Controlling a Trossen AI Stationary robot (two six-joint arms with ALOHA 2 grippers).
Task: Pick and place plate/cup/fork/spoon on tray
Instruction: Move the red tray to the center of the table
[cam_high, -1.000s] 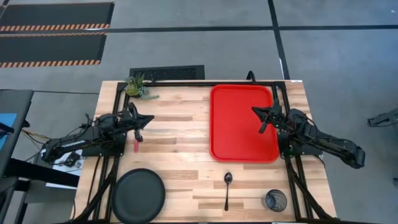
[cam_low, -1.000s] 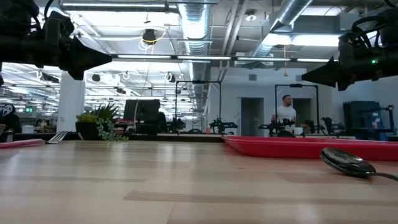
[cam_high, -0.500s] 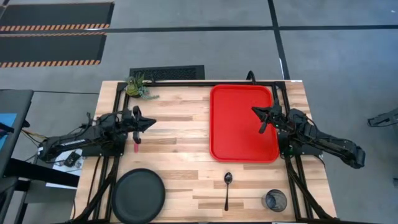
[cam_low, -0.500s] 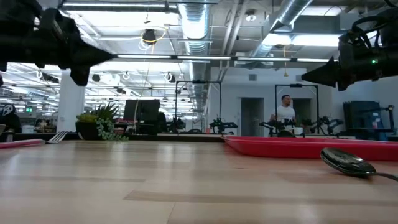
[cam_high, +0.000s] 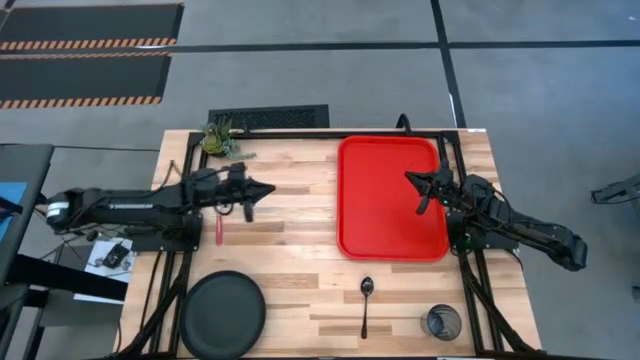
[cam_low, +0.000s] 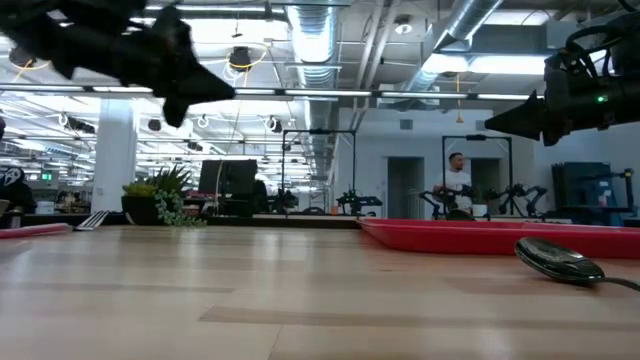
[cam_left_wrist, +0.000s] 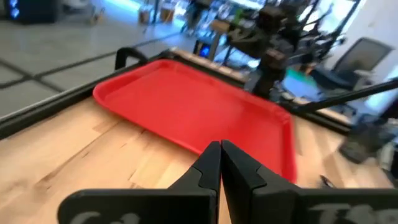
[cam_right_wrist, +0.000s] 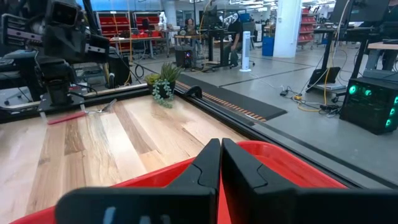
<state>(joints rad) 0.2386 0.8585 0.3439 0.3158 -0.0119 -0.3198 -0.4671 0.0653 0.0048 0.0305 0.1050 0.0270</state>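
High view: tray (cam_high: 385, 215) holds no tableware, right hand (cam_high: 413, 181) closed above; left hand (cam_high: 262, 190) prob. closed.

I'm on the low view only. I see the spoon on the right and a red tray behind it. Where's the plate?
Observer: The plate lies at the table corner on the left arm's side, along the edge nearest your camera.
Operator: And the cup?
Observer: The cup stands at the other corner of that edge, to the right of the spoon.
Operator: Is the left gripper holding anything?
Observer: No. The left gripper is shut and empty, above bare wood beside the fork.
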